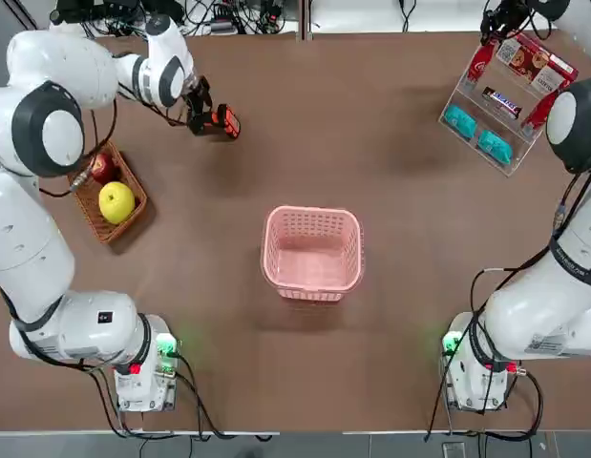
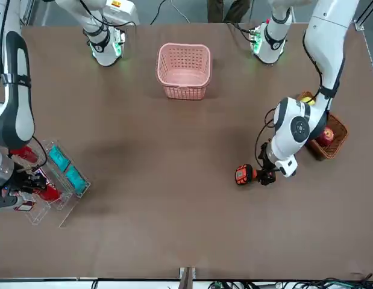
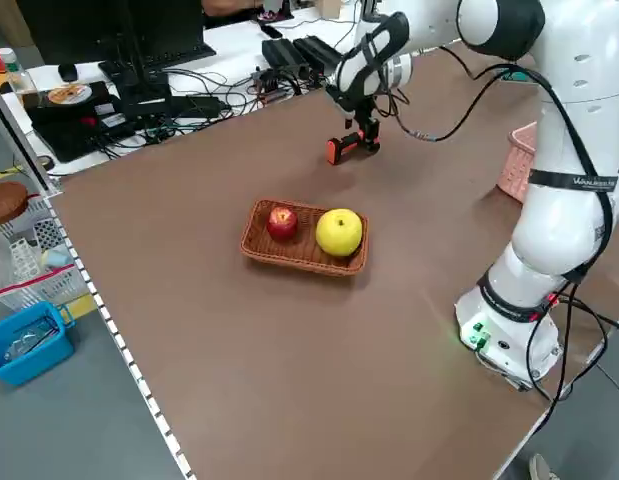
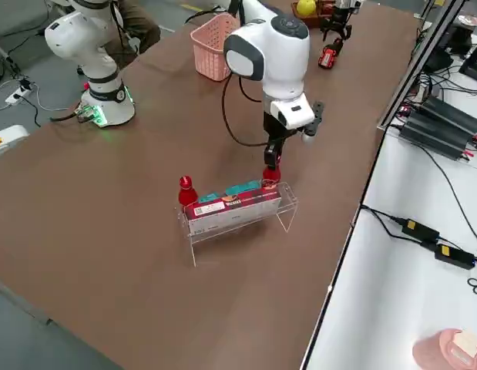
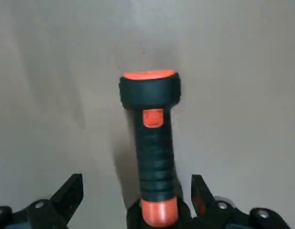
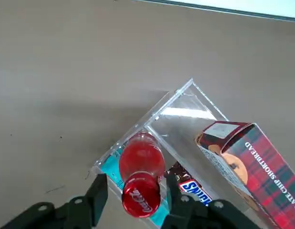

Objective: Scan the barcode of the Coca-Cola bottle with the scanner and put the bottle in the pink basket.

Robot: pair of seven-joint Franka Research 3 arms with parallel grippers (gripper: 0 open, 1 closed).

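The Coca-Cola bottle (image 6: 140, 164), red with a red cap, stands upright at one end of a clear rack (image 6: 183, 107) in the far right corner. My right gripper (image 6: 135, 188) reaches down over it with a finger on each side of the cap. A gap still shows on one side, so it is open. The black and orange scanner (image 1: 221, 121) lies flat at the far left. My left gripper (image 5: 137, 188) is open, its fingers wide on either side of the scanner's handle (image 5: 156, 162). The pink basket (image 1: 312, 253) sits empty mid-table.
The rack also holds a second red bottle (image 4: 186, 191), teal packets (image 1: 476, 134), a chocolate bar and a red plaid box (image 6: 242, 157). A brown wicker basket (image 1: 96, 221) with a red apple and a yellow fruit sits at the left.
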